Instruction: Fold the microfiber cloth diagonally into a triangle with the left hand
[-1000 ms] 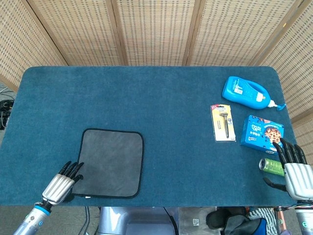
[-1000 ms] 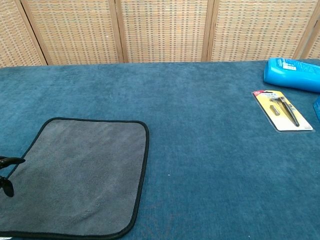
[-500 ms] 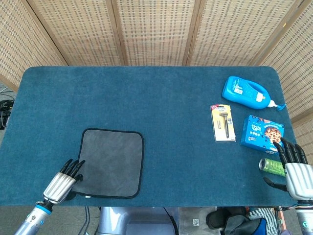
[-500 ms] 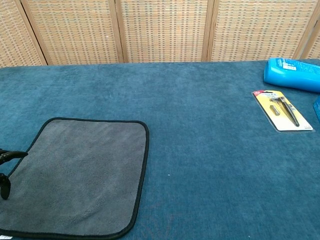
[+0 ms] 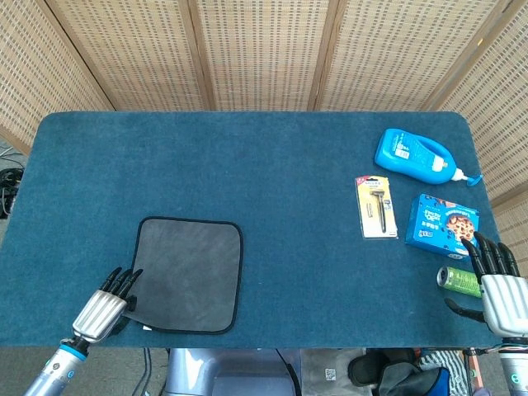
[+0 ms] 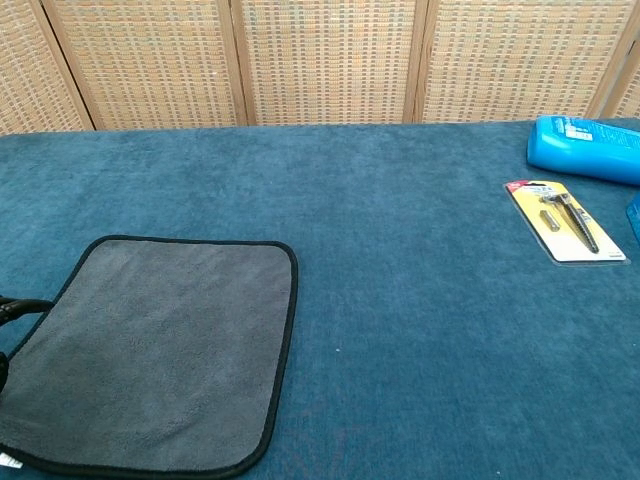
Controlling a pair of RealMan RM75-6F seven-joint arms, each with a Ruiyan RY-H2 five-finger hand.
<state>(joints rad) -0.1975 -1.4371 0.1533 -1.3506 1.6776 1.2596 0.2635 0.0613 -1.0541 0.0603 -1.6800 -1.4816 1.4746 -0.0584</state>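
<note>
The grey microfiber cloth (image 5: 188, 275) with black edging lies spread flat on the blue table (image 5: 247, 165), near its front left. My left hand (image 5: 105, 304) sits at the cloth's near-left corner, with its dark fingertips (image 5: 125, 280) over the cloth's left edge. The chest view shows only a fingertip (image 6: 20, 306) at the edge of the cloth (image 6: 160, 350). That corner looks slightly raised, and a white tag (image 5: 147, 327) shows there. Whether the hand pinches the cloth is unclear. My right hand (image 5: 497, 295) hovers at the table's front right with its fingers spread, holding nothing.
A green can (image 5: 458, 280) lies just left of my right hand. Behind it are a blue cookie box (image 5: 442, 223), a carded razor (image 5: 376, 207) and a blue detergent bottle (image 5: 416, 155). Woven screens stand behind the table.
The left hand slid slightly forward, away from the table's front edge. The cloth's near-left corner has drawn in and lifted a little, exposing the white tag. The right hand has not moved.
</note>
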